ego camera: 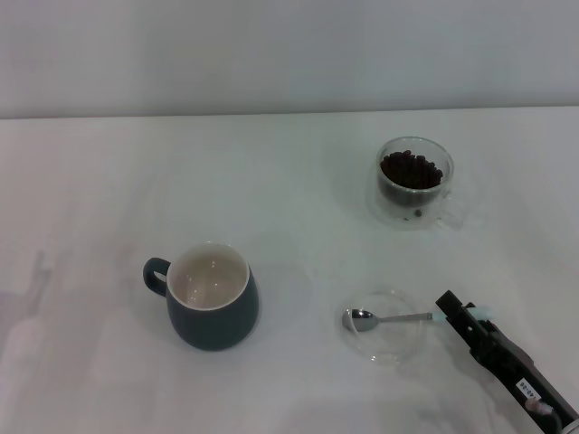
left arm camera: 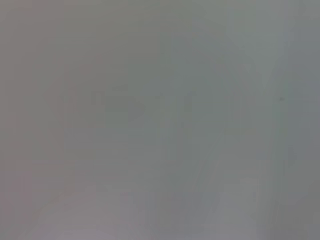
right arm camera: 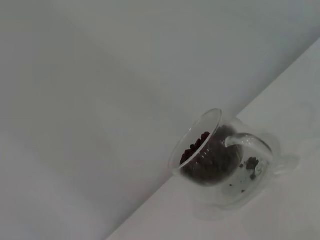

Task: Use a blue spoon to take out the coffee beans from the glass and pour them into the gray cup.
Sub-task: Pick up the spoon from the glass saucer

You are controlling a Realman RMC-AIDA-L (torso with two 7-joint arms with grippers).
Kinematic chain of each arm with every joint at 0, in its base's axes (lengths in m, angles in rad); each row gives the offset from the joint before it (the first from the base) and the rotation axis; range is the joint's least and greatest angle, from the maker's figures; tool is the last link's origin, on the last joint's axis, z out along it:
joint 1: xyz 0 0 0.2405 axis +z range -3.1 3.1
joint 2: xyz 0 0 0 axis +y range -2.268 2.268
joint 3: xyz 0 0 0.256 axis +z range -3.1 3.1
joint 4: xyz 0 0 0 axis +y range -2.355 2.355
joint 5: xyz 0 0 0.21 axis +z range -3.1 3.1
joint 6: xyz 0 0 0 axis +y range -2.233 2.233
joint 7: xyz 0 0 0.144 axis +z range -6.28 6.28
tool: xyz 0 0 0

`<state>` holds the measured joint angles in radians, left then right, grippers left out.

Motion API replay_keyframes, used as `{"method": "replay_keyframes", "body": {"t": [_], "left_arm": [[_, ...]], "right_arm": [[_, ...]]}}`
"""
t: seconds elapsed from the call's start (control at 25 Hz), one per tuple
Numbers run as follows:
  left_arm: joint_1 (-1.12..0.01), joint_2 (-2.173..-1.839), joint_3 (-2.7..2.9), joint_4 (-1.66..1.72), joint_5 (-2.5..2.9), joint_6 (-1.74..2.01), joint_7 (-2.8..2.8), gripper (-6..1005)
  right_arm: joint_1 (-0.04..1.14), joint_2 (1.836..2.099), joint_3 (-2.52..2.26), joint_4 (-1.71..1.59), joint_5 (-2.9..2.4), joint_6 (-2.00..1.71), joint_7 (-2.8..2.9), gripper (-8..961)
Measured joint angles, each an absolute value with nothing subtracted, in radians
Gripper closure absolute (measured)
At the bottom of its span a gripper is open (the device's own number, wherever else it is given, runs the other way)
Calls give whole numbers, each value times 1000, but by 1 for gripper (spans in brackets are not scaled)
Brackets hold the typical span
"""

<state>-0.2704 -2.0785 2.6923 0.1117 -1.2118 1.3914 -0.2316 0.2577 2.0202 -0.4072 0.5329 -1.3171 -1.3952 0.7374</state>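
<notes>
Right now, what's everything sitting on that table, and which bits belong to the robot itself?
gray cup: one, dark blue-gray with a cream inside, upright at near left, handle pointing left; no beans visible inside.
glass: one, clear, far right, upright.
coffee beans: many, dark brown, inside the glass.
glass saucer: one, clear, near right.
blue spoon: one, silver bowl and pale blue handle, lying across the saucer.
table: one, white, under it all.
right gripper: one, black, at the near right, at the spoon's handle end; whether it grips is unclear.
left gripper: not in view.
</notes>
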Motion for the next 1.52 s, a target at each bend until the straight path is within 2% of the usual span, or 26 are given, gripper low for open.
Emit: {"method": "replay_keyframes", "body": {"t": [0.36,0.56,1.0,1.12,1.52], "left_arm": [[-269,-2079,2689,109,-1216,1389,-233,208],[-266,-2079,2689,109,-1217,1388,-233,208],[-262,-2080,2689,109,-1216,1387,-233,208],[-262,-2080,2689,109,-1216,1387,-233,208],[-261,-2080,2689,109,-1216,1387,-233,207]], "right_arm": [[256,2018,-401,538,-1340,-1402,746,361],[256,2017,-404,539,-1343,-1408,756,539],[255,2015,-400,530,-1356,-1415,828,651],[252,2013,-405,527,-1356,-1441,834,806],[234,2008,-464,424,-1359,-1529,911,805]]}}
